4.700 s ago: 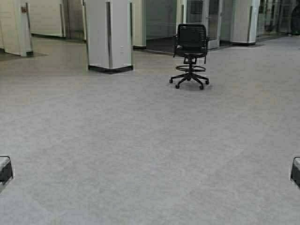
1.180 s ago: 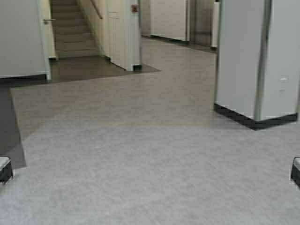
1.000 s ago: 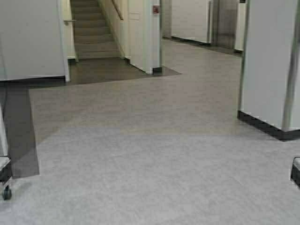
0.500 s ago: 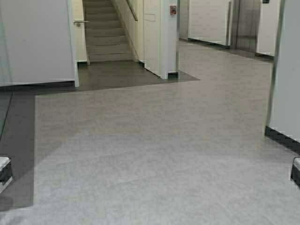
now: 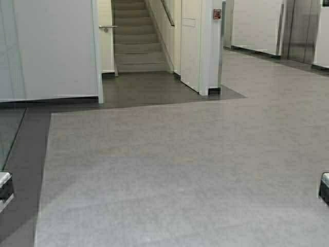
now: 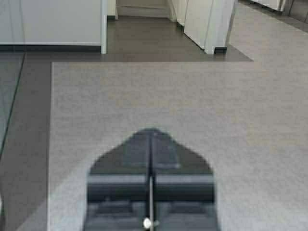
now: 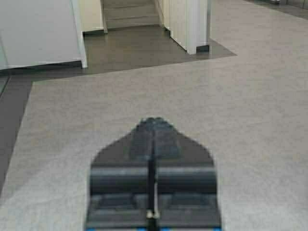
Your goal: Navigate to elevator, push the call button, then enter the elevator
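Both claws, left [image 6: 150,144] and right [image 7: 152,132], pressed together; rigid brushed-steel elevator doors [image 5: 303,31] far right need only a button press.

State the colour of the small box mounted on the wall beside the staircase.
Red; the box shows best in the high view, right of the staircase.

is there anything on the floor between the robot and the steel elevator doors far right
Nothing visible blocks it. Open grey floor runs to the brushed-steel elevator doors at far right. The white wall corner and grey staircase lie left of that path.
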